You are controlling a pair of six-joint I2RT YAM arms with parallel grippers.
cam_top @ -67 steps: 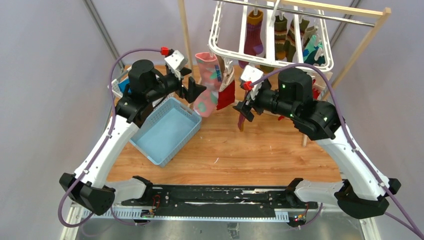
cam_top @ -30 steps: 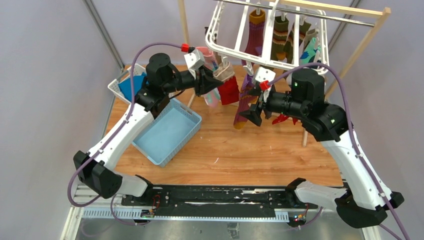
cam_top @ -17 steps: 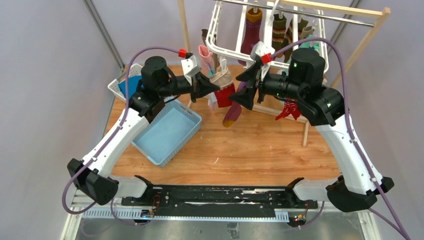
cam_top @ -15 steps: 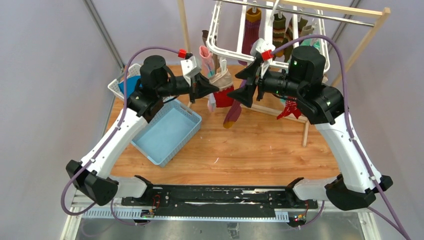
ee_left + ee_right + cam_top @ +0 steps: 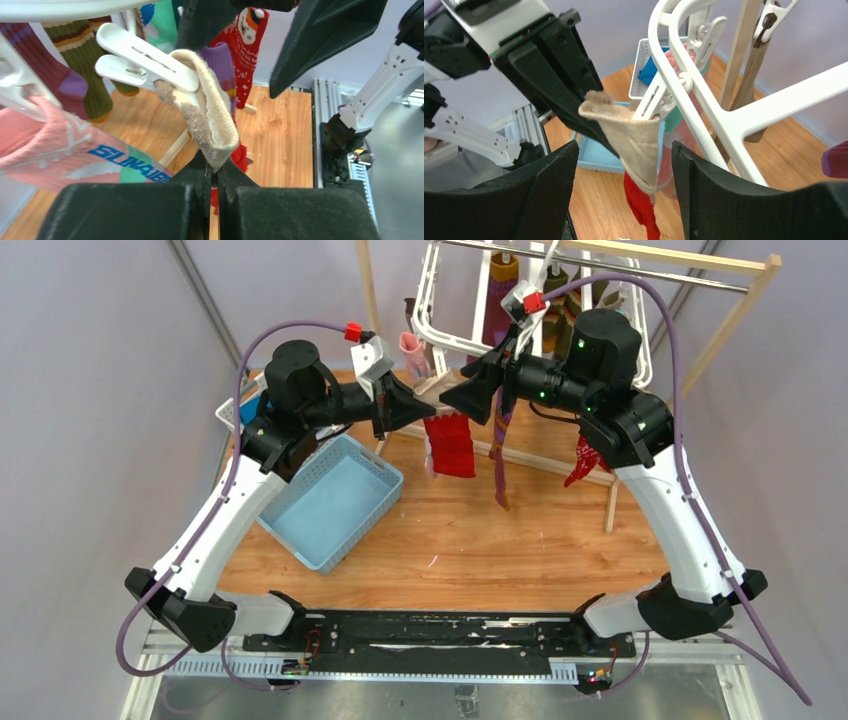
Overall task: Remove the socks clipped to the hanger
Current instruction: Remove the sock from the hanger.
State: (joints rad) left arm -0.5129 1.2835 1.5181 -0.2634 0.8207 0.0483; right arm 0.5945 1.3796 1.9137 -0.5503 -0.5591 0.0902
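Left wrist view: left gripper (image 5: 215, 167) clenched on beige-cuffed red sock (image 5: 212, 120), centre frame, not yet freed from white clip (image 5: 145, 62); right gripper (image 5: 624, 147) spread around it; remaining socks (image 5: 95, 75) apparently all clipped to hanger (image 5: 794, 100).

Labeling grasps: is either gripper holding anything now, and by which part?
Left gripper is shut on the beige-cuffed red sock, pinching the cuff's edge opposite the white clip. Right gripper is open and holds nothing, its jaws either side of that cuff.

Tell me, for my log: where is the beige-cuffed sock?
Top view, centre: the sock hangs from a hanger clip, cuff pinched by the left pincer, facing the right pincer.
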